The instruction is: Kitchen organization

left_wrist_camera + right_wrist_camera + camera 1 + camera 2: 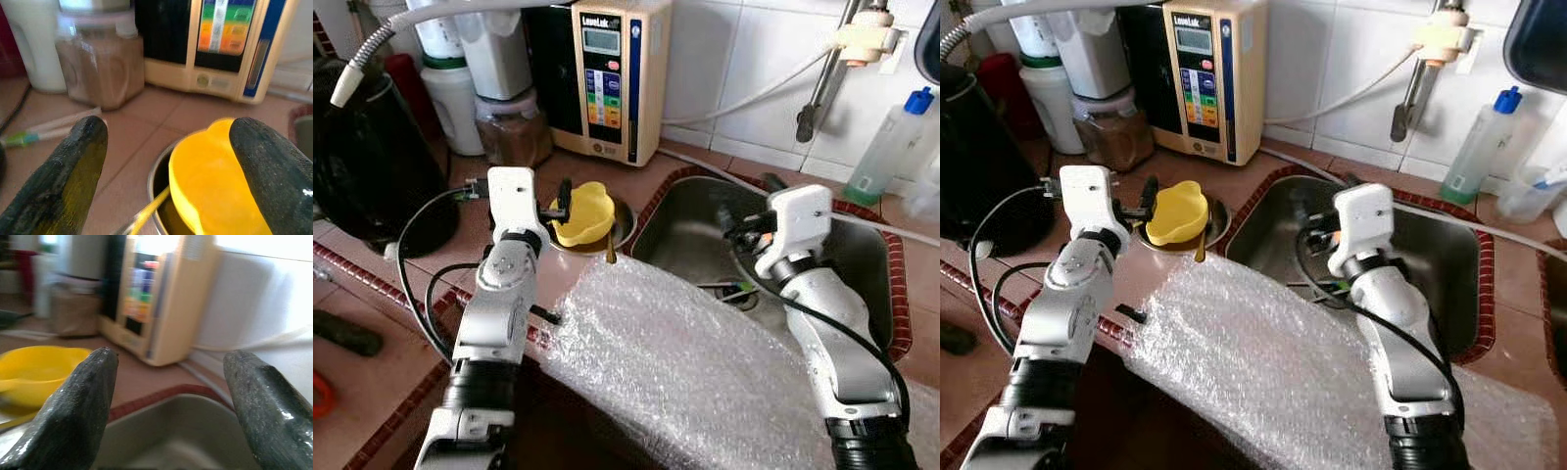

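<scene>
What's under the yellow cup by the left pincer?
The yellow cup sits in a round steel bowl on the counter, a thin yellow stick poking out beneath it. The cup covers whatever else the bowl holds.

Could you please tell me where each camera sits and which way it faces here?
Head views: look down at the counter; both arms, sink, bubble wrap show.
Left wrist view: along the open left gripper at the yellow cup.
Right wrist view: along the open right gripper, over the sink toward the water machine.
Both wrist views share cup and machine.
</scene>
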Available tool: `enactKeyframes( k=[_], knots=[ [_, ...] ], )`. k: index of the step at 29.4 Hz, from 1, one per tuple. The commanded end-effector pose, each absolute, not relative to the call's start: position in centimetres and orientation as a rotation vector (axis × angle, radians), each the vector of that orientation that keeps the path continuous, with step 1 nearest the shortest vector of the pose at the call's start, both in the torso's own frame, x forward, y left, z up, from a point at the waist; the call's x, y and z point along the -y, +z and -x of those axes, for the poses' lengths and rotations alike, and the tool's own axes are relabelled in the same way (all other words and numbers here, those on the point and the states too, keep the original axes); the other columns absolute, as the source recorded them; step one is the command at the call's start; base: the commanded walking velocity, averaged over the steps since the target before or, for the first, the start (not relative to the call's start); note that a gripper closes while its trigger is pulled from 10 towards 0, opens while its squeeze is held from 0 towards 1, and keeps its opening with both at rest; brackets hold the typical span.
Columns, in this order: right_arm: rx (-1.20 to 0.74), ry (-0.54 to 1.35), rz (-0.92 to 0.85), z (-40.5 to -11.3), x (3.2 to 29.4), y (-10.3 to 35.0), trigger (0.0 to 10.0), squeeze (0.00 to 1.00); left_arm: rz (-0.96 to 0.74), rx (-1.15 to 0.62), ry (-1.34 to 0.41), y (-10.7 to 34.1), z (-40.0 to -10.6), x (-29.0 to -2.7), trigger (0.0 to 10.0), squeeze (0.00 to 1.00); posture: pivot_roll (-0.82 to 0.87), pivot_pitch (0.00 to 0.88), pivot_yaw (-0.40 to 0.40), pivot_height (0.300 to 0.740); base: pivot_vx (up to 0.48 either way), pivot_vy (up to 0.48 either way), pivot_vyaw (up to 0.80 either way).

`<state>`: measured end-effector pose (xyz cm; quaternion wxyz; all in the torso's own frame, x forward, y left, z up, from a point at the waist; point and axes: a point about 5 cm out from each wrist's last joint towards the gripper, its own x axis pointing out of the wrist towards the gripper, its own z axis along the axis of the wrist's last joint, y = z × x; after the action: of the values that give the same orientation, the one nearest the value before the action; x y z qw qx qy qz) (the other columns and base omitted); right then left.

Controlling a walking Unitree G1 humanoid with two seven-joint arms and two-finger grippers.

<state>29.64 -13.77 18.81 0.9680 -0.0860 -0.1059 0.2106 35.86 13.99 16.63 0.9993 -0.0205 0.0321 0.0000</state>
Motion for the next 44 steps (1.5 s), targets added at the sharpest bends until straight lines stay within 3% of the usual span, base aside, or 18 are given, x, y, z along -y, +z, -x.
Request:
enactKeyframes(
  k=[1,13,14,16,17,18,44],
  knots=[
    [0.216,0.454,0.18,-29.3,13.6,19.1,10.0,0.0,0.055,-0.088,0.007,16.6,-36.1,-14.1,10.0,0.0,0.0,0.0,0.02,0.74,0.0,0.0,0.0],
    [0.088,0.638,0.177,-27.6,13.1,17.7,10.0,0.0,0.111,-0.212,-0.039,15.3,-37.0,-13.5,10.0,0.0,-0.02,0.0,0.032,0.74,0.0,0.0,0.0],
    [0.082,0.648,0.18,-27.5,13.0,17.6,10.0,0.0,0.111,-0.215,-0.041,15.3,-37.1,-13.5,7.0,0.0,-0.02,0.0,0.032,0.74,0.0,0.0,0.0],
    [0.075,0.654,0.18,-27.4,12.9,17.6,10.0,0.0,0.118,-0.216,-0.043,15.3,-37.2,-13.6,2.0,0.0,-0.02,0.0,0.032,0.74,0.0,0.0,0.0],
    [0.075,0.654,0.18,-27.4,12.9,17.6,10.0,0.0,0.118,-0.216,-0.043,15.3,-37.2,-13.6,2.0,0.0,-0.02,0.0,0.032,0.74,0.0,0.0,0.0],
    [0.065,0.664,0.176,-27.3,12.8,17.5,10.0,0.0,0.134,-0.215,-0.052,15.3,-37.2,-13.7,0.0,0.0,-0.02,0.0,0.034,0.74,0.0,0.0,0.0],
    [0.044,0.683,0.167,-27.2,12.1,17.1,10.0,0.0,0.216,-0.256,-0.073,14.9,-37.4,-13.3,0.0,0.0,-0.01,0.0,0.029,0.74,0.0,0.0,0.0]
  ],
)
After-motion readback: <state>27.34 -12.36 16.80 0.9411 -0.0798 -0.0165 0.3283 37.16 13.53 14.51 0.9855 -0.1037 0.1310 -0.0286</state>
